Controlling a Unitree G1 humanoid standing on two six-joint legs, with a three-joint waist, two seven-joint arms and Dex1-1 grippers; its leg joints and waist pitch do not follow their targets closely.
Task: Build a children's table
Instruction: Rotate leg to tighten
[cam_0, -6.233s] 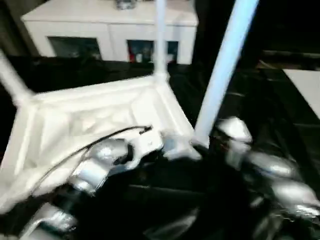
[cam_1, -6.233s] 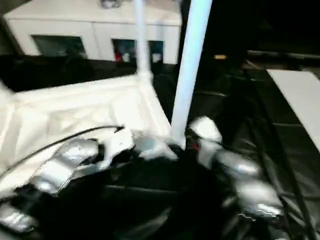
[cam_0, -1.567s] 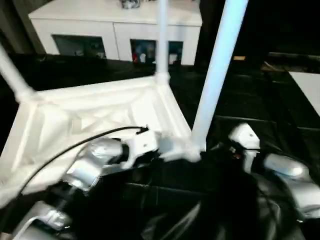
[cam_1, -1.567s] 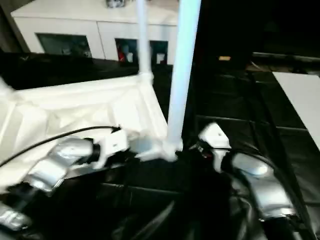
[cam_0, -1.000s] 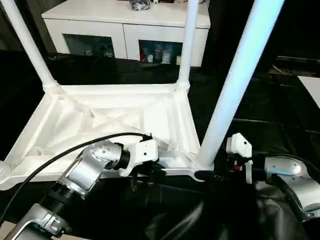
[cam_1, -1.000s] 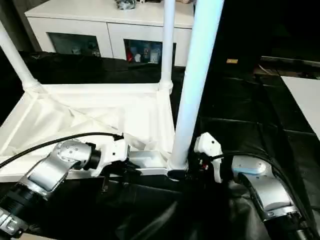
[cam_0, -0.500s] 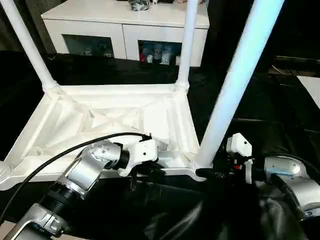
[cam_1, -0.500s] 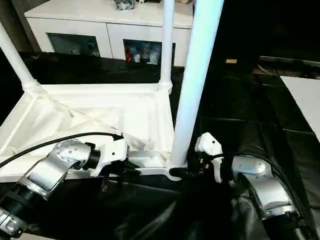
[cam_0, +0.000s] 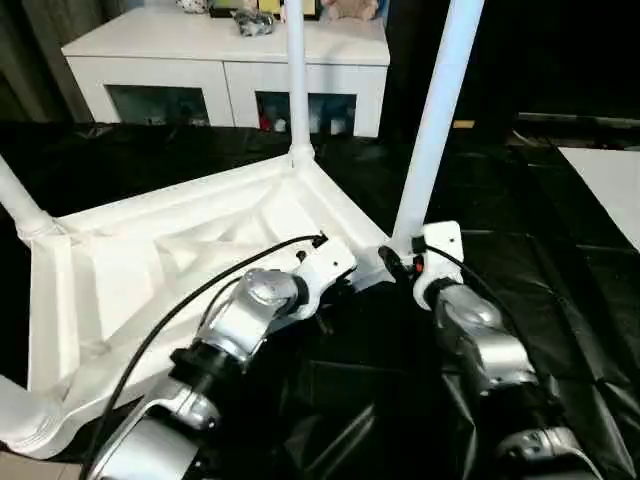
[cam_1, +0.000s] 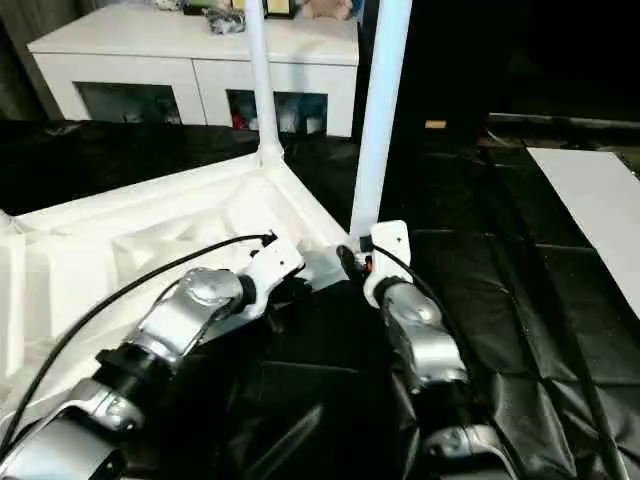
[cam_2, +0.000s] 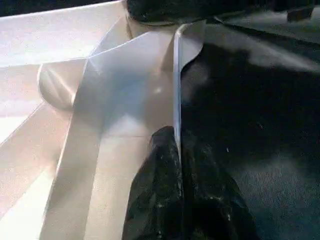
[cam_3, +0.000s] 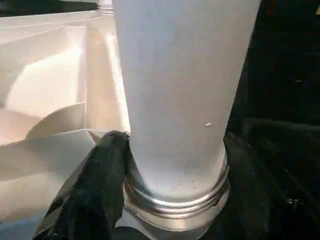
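This looks like a room of a home used as a robot test space. Against the far wall stands a low white sideboard with glass doors (cam_0: 225, 75); small colourful items show behind the glass (cam_0: 270, 110), and little ornaments and what looks like a soft toy (cam_0: 350, 8) sit along its top. In front of it a wide desk draped in glossy black sheeting (cam_0: 540, 250) serves as the work surface, its cover creased and wrinkled. At the right edge lies a flat white panel (cam_0: 605, 180). A dim curtain (cam_0: 40, 30) hangs at the far left.
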